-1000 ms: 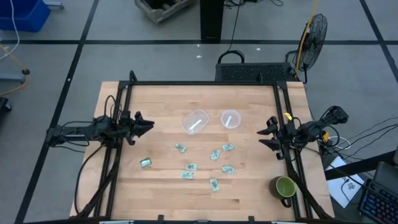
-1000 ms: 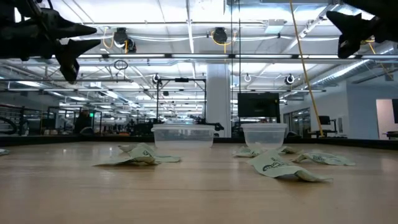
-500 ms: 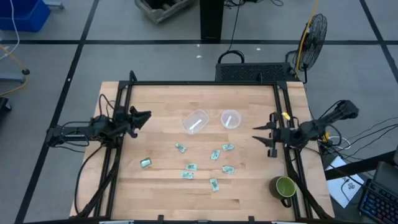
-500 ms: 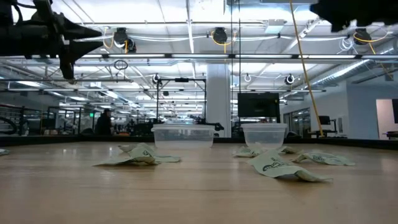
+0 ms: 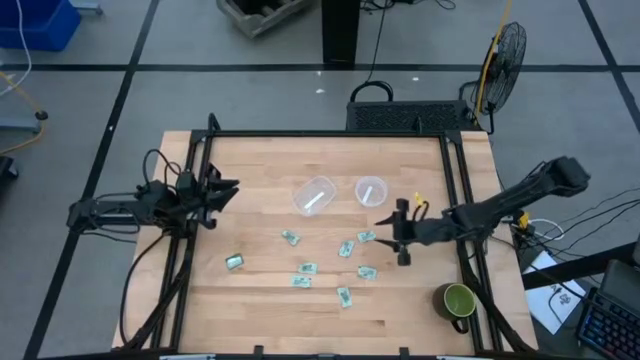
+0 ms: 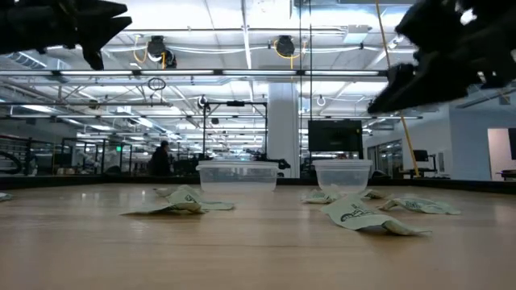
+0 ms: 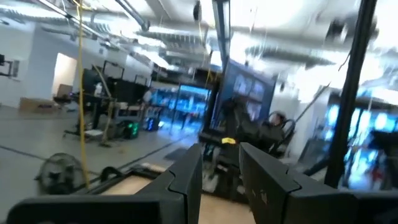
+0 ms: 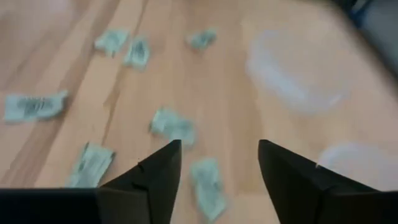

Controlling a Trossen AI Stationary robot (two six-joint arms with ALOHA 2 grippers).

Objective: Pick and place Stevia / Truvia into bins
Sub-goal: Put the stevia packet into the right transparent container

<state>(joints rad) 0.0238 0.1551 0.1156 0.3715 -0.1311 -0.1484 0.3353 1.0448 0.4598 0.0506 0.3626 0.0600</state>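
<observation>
Sachets (image 5: pixel 345 249) beside open right tool (image 5: pixel 392 235)

On the desk (image 5: pixel 250 300), two cups (image 5: pixel 313 195) sit side by side toward the rear centre. The sachets (image 5: pixel 304 269) lie scattered in front of them. A mug (image 5: pixel 458 301) stands at the front right corner, well apart from both.

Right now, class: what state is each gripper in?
Left gripper: slightly open, empty, at the table's left edge.
Right gripper: open, empty, above the sachets.
</observation>
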